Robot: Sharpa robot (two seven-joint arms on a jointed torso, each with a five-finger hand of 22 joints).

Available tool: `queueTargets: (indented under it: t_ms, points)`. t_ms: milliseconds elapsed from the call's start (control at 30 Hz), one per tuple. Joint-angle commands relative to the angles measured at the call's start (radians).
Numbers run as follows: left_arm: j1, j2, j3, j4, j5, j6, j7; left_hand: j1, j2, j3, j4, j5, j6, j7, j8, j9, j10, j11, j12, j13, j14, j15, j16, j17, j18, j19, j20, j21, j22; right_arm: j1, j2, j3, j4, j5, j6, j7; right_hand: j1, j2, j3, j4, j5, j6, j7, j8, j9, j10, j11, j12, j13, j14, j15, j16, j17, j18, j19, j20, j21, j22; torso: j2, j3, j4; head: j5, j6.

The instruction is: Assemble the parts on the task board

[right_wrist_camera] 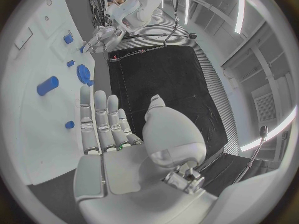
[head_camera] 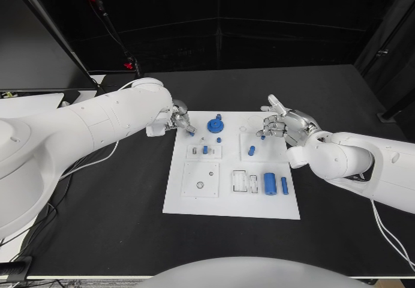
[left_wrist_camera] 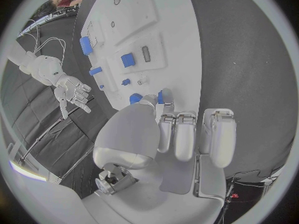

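On the near half of the white task board (head_camera: 232,207), a blue cylinder (head_camera: 270,182) and a slimmer blue pin (head_camera: 285,185) lie side by side next to rectangular recesses, well short of either hand's fingers. Farther up the board, a small blue peg (head_camera: 252,150) stands just below the right hand (head_camera: 281,124), whose fingers (right_wrist_camera: 93,115) are stretched out straight and close together over the board's right edge, the thumb set apart, holding nothing. One small blue piece sits in a shallow recess below the left hand (head_camera: 177,118). That hand is at the board's far left corner, its fingers (left_wrist_camera: 177,134) curled downward; a small blue part (left_wrist_camera: 160,96) shows at the fingertips, but whether it is pinched or merely touched cannot be told. Between the two hands, near the far edge, lies a round blue gear-like part (head_camera: 215,125), just beside the left hand's fingertips and apart from the right hand's.
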Motion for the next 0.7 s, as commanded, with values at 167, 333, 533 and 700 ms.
queueTargets:
  t_ms: [167,333,533,700]
  points:
    - [0.002,-0.010,0.001,0.011,0.025,-0.034,0.044,0.089,0.069,0.022,-0.001,0.002,0.009,-0.001,-0.001,0.003,0.112,-0.012,0.003,0.264,0.103,-0.007,0.001,0.263,-0.001,0.084,-0.004,-0.002,0.256,0.001,-0.002,0.001,0.001,0.000,0.002,0.004,0.006,0.001,-0.006,0.001,0.005,-0.008,0.113,0.006,-0.001,-0.006,0.004,0.004,-0.002,-0.005,0.001,0.004,-0.001,0.017,-0.004,0.006,-0.002,-0.001,0.000,0.0004,0.0003,-0.001,-0.002]
    - [0.002,-0.018,0.001,0.020,0.033,-0.043,0.051,0.091,0.064,0.031,-0.001,0.003,0.010,0.000,-0.002,0.003,0.112,-0.011,0.003,0.264,0.103,-0.006,0.001,0.263,-0.001,0.083,-0.004,-0.002,0.256,0.001,-0.003,0.001,0.000,0.000,0.002,0.004,0.006,0.002,-0.006,0.001,0.005,-0.008,0.113,0.006,-0.002,-0.006,0.004,0.004,-0.002,-0.006,0.001,0.005,-0.002,0.017,-0.004,0.006,-0.002,-0.002,0.000,0.0002,0.0001,-0.002,-0.002]
    - [0.003,-0.037,0.001,0.044,0.035,-0.060,0.057,0.091,0.063,0.034,0.000,0.003,0.010,0.000,-0.002,0.004,0.112,-0.011,0.003,0.264,0.103,-0.006,0.001,0.263,0.000,0.082,-0.004,-0.003,0.255,0.001,-0.006,0.000,0.001,0.000,0.001,0.004,0.006,0.002,-0.006,0.001,0.005,-0.008,0.113,0.006,-0.002,-0.006,0.004,0.004,-0.002,-0.006,0.001,0.005,-0.002,0.017,-0.004,0.006,-0.002,-0.002,0.000,0.0018,0.0019,-0.001,-0.003]
    - [0.008,-0.074,0.001,0.092,0.045,-0.085,0.058,0.091,0.063,0.035,0.000,0.003,0.010,0.000,-0.002,0.004,0.112,-0.011,0.003,0.264,0.103,-0.006,0.001,0.263,0.001,0.078,-0.004,-0.007,0.253,0.001,-0.007,0.000,0.001,0.000,-0.001,0.005,0.006,0.002,-0.006,0.001,0.005,-0.008,0.113,0.006,-0.002,-0.006,0.004,0.004,-0.002,-0.006,0.001,0.005,-0.002,0.017,-0.004,0.006,-0.002,-0.002,-0.001,0.0021,0.0002,0.003,-0.003]
